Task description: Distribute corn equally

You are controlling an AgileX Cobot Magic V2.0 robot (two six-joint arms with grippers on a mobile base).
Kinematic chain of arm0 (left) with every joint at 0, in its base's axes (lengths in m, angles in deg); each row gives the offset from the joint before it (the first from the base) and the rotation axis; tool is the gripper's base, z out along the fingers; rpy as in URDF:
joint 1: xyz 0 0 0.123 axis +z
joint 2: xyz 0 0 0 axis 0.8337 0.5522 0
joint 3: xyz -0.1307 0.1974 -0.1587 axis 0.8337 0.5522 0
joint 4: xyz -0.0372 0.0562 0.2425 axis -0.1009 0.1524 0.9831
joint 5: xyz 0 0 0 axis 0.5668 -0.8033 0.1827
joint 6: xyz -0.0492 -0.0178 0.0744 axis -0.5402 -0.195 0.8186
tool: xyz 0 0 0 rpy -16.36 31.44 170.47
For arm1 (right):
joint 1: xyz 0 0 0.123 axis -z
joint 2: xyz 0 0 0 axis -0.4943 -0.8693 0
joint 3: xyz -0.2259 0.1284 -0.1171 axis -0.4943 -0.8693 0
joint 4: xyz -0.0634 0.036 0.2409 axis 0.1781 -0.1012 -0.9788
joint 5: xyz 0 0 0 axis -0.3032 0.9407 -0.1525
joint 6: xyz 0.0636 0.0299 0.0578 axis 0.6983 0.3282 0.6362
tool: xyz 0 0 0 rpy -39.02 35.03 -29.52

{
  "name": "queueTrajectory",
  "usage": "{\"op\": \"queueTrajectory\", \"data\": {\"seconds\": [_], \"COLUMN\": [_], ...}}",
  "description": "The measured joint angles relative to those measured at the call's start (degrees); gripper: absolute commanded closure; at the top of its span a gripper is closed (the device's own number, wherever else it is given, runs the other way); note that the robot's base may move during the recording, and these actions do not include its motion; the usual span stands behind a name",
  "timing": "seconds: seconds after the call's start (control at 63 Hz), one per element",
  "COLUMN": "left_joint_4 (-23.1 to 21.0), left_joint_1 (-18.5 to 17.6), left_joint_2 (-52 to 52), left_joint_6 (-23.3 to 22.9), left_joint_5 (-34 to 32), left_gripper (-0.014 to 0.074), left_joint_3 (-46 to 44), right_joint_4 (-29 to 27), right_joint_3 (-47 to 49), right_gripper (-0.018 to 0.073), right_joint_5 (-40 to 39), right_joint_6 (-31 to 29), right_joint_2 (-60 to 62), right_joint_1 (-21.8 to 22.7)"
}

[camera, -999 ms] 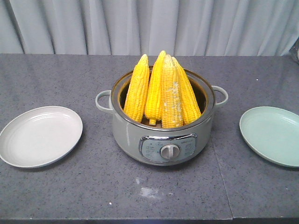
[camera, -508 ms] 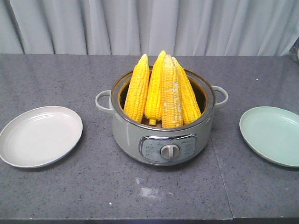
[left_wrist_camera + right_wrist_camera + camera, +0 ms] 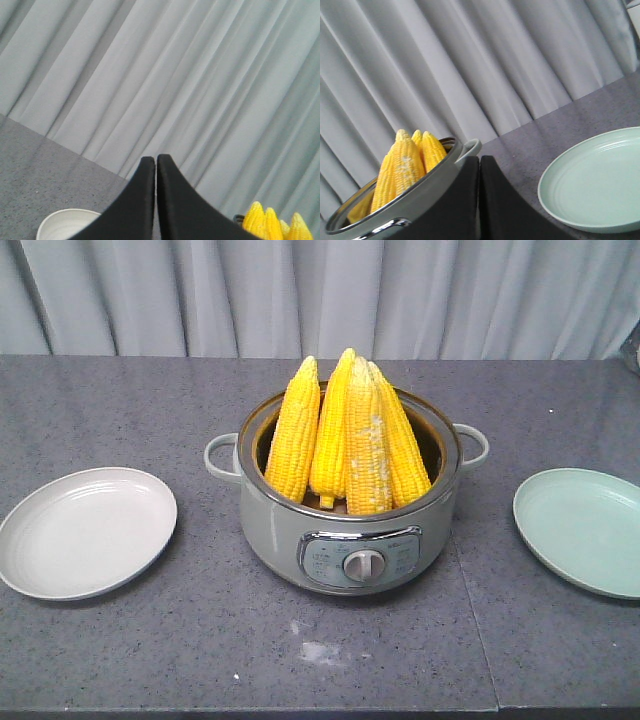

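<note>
Several cobs of corn (image 3: 350,435) stand upright, tips up, in a grey-green electric pot (image 3: 350,540) at the table's middle. Their tips show in the left wrist view (image 3: 275,222) and beside the pot rim in the right wrist view (image 3: 407,167). An empty pale grey plate (image 3: 85,530) lies left of the pot, an empty mint green plate (image 3: 585,530) right of it. Neither arm appears in the front view. My left gripper (image 3: 156,160) is shut on nothing, raised, facing the curtain. My right gripper (image 3: 479,160) is shut on nothing, between pot and green plate (image 3: 600,180).
The pot has two side handles (image 3: 222,455) and a front control dial (image 3: 363,564). A grey curtain (image 3: 320,295) hangs behind the dark speckled table (image 3: 150,640). A seam in the tabletop (image 3: 475,620) runs right of the pot.
</note>
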Motion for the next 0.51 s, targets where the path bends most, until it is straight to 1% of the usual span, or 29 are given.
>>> {"op": "queueTrajectory", "data": {"seconds": [0.127, 0.19, 0.254, 0.365, 0.444, 0.508], "left_joint_4": [7.17, 10.34, 12.12, 13.07, 13.14, 12.57], "left_joint_1": [0.0, 0.0, 0.0, 0.0, 0.0, 0.0], "left_joint_2": [0.0, 0.0, 0.0, 1.99, 5.3, 8.09], "left_joint_6": [-1.13, -1.26, -1.18, 1.4, 3.44, 4.52], "left_joint_5": [5.99, 10.32, 14.92, 22.82, 27.06, 29.32], "left_gripper": [0.0598, 0.0592, 0.0589, 0.0561, 0.0524, 0.0477], "left_joint_3": [-7.25, -11.68, -15.46, -21.38, -24.34, -26.5], "right_joint_4": [0.0, 0.0, 0.0, 0.0, 0.0, 0.0], "right_joint_3": [10.39, 15.0, 19.13, 23.98, 25.33, 25.42], "right_gripper": [0.0544, 0.0512, 0.0459, 0.0302, 0.0169, 0.0092], "right_joint_5": [9.03, 12.65, 15.36, 16.97, 16.54, 15.53], "right_joint_6": [-4.16, -7.44, -11.74, -17.54, -19.38, -19.79], "right_joint_2": [-4.18, -7.38, -10.94, -16.29, -18.71, -20.12], "right_joint_1": [0.0, 0.0, 0.0, 0.0, 0.0, 0.0]}}
